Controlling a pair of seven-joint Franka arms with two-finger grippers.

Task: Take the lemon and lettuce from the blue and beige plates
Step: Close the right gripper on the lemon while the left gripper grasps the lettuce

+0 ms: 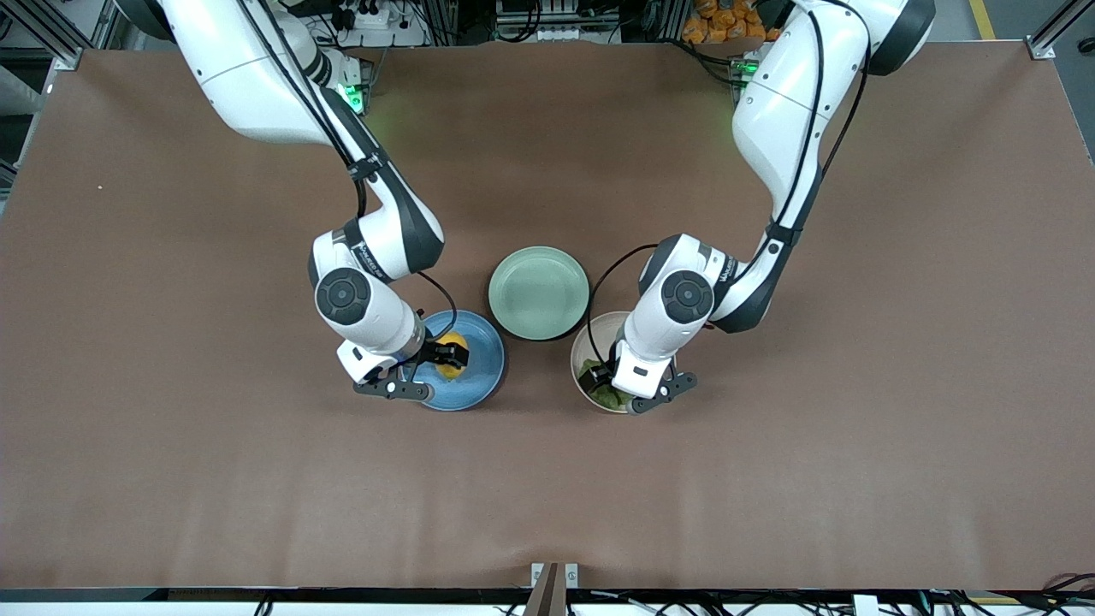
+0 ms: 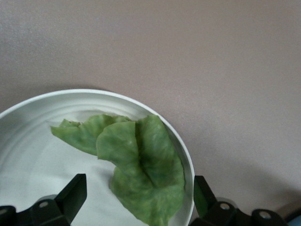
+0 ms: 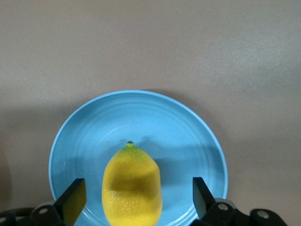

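Front camera looks down across the table (image 1: 171,470) at the robots — wrist cameras hover close over plates.

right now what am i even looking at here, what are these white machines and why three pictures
These are two white robot arms bolted at one edge of a brown table. The big picture looks down from a high camera facing them. The other two come from cameras on each arm's wrist.

The right end effector hangs open over a lemon on a blue plate. The left end effector hangs open over lettuce on a beige plate. Nothing is held yet.

An empty green plate sits between the two, farther from the high camera.
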